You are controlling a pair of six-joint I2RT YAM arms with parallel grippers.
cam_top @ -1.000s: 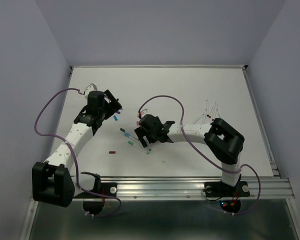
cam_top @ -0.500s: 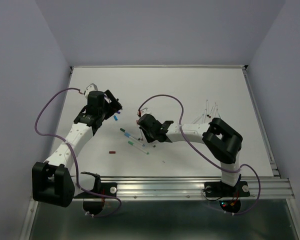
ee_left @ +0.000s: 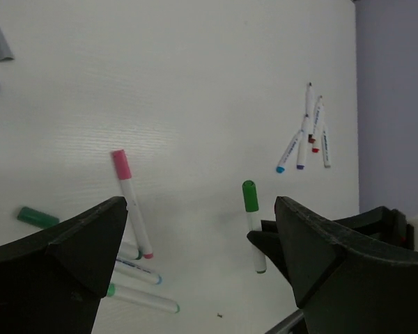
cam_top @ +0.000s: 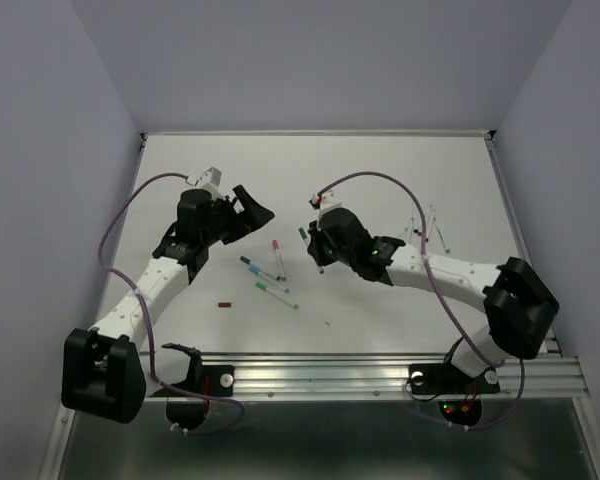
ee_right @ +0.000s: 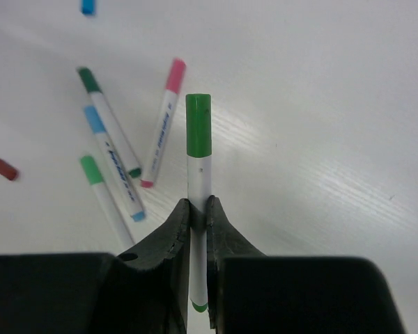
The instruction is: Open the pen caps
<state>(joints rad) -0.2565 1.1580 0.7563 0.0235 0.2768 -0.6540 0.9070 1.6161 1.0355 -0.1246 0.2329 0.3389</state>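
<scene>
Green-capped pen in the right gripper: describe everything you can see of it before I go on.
The green-capped pen is a thin white plastic barrel, with a green cap still on its far end and a green plug at the near end. The right gripper is shut on the barrel's middle, and the cap sticks out free beyond it. Nothing else touches the pen.
</scene>
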